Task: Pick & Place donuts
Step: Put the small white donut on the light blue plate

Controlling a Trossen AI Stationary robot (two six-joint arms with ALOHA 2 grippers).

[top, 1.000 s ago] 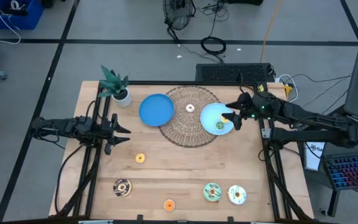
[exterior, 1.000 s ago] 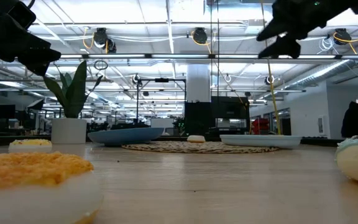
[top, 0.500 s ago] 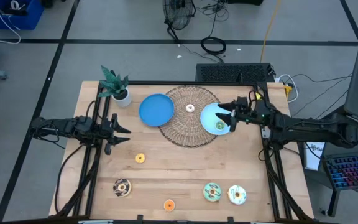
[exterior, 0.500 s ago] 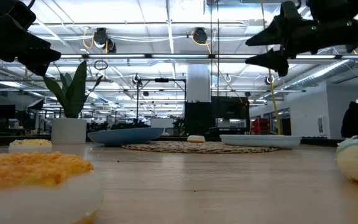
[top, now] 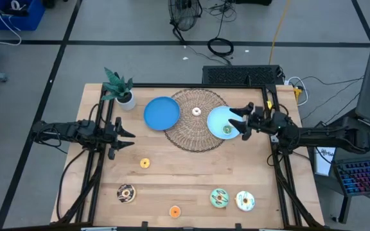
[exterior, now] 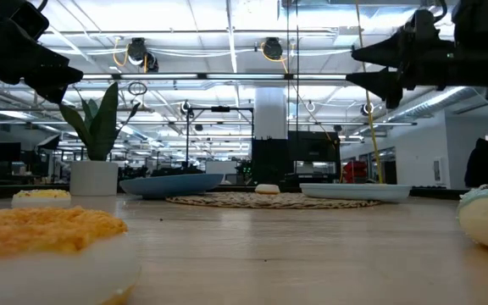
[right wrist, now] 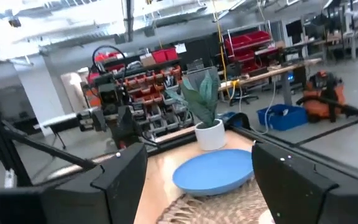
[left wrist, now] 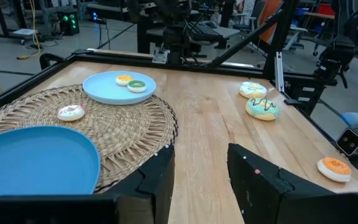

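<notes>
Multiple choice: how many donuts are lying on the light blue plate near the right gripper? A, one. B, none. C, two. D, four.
C: the left wrist view shows a yellow-orange donut and a green donut side by side on the light blue plate, beside the open, empty right gripper.
</notes>
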